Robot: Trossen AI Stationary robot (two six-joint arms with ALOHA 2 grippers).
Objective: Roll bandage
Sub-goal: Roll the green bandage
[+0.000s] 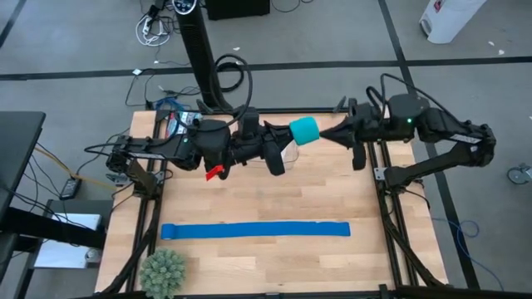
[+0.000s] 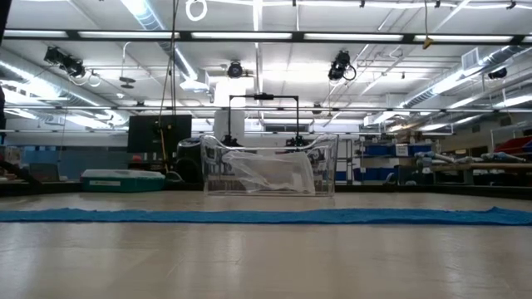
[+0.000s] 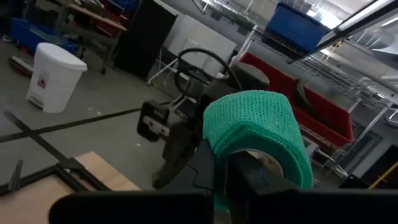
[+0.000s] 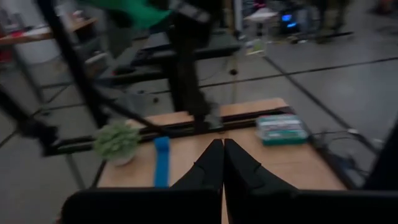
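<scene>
Up above the tabletop [image 1: 274,257], the left pincer [image 1: 293,143] is clamped on the rolled teal bandage [image 1: 304,130]; the right pincer [image 1: 326,135], fingers together, points at it from just beside.

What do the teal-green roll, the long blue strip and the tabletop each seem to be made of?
Teal-green bandage roll, held by the left pincer: knitted stretch fabric, matte, waffle weave visible. Long royal-blue strip: probably similar soft cloth, lying flat and limp. Light tabletop: wood, going by plank seams and grain, smooth.
</scene>
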